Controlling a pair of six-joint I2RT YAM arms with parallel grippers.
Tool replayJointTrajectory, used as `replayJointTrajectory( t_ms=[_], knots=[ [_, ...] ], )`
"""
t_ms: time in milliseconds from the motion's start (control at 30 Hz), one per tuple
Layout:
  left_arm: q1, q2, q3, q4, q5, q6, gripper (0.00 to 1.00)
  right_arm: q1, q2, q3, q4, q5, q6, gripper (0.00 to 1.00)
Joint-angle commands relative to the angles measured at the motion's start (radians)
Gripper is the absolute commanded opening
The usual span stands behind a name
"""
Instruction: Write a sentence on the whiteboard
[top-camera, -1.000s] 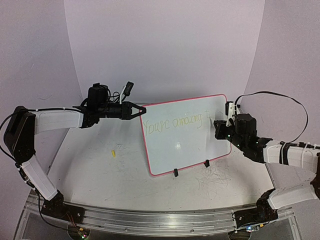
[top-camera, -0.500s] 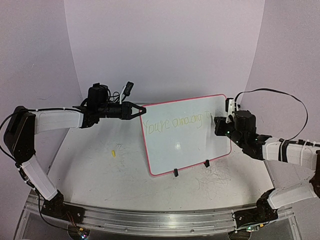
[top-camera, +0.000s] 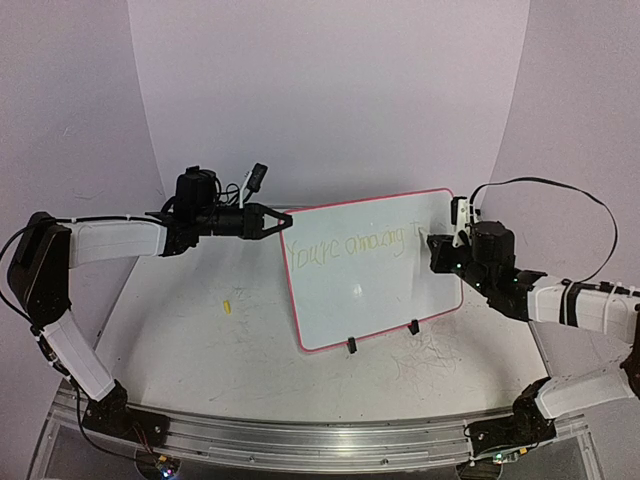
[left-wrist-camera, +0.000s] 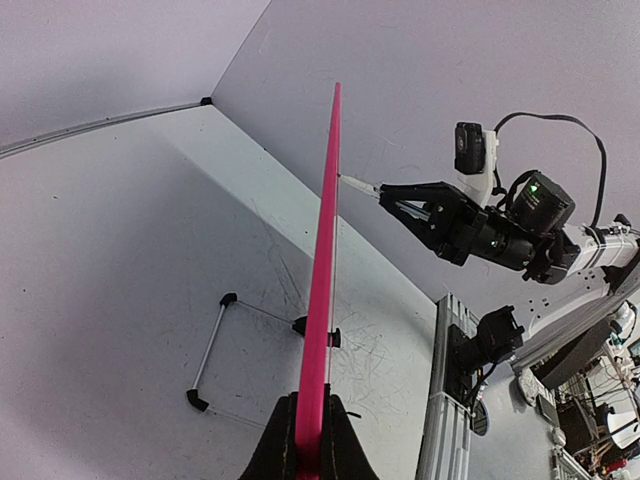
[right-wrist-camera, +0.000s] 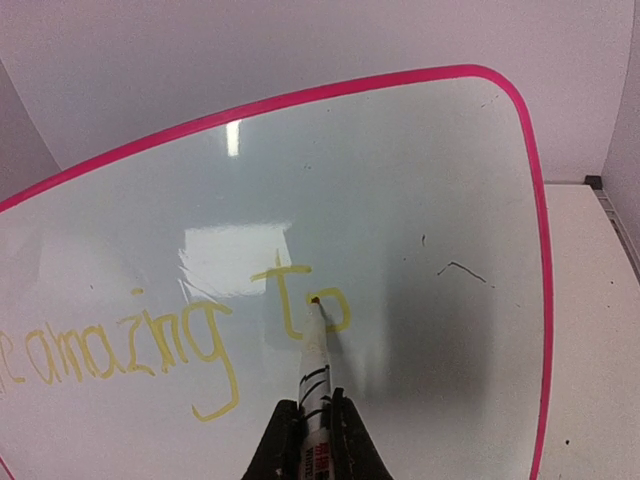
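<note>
The right gripper (right-wrist-camera: 312, 408) has its two fingers closed on a marker (right-wrist-camera: 316, 365). The marker is white with black bands, and it has some red print near the fingers that is too small to read. Its tip touches the whiteboard (right-wrist-camera: 430, 180) at the "o" of the word "to".

The sentence (right-wrist-camera: 170, 340) is written in yellow-green letters. The wrist view shows "amazing to", and in the top view the line begins with "You're" (top-camera: 308, 254). Just to the right of "to" there are a few small dark marks on the white surface.

The left gripper (left-wrist-camera: 312, 400) is clamped on the pink edge of the whiteboard, at the upper left corner (top-camera: 286, 218) as the top view shows it.

The whiteboard stands on its long lower edge in the middle of the table (top-camera: 190, 350), between the two arms and leaning a little. Its two black feet (top-camera: 352, 346) rest on the table. A small yellow piece (top-camera: 227, 305) lies on the table, left of the board and apart from it.
</note>
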Motion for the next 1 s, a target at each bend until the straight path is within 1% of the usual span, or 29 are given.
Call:
replayJointTrajectory(
  t_ms=[0, 100, 233, 533, 967],
  knots=[
    [-0.006, -0.005, -0.005, -0.054, -0.045, 0.045, 0.00, -0.006, -0.108, -0.029, -0.035, 0.067, 0.022, 0.00],
    [-0.006, -0.001, 0.000, -0.055, -0.039, 0.044, 0.00, -0.058, -0.113, -0.034, -0.045, 0.019, 0.029, 0.00],
    [-0.007, -0.005, -0.001, -0.055, -0.040, 0.045, 0.00, -0.071, -0.072, -0.027, -0.030, -0.034, 0.024, 0.00],
    [-0.009, 0.002, 0.002, -0.055, -0.035, 0.045, 0.00, -0.073, -0.052, -0.042, 0.067, -0.028, 0.014, 0.00],
    [-0.010, -0.001, 0.001, -0.055, -0.033, 0.047, 0.00, -0.073, 0.003, -0.024, 0.090, -0.010, 0.004, 0.00]
  ],
)
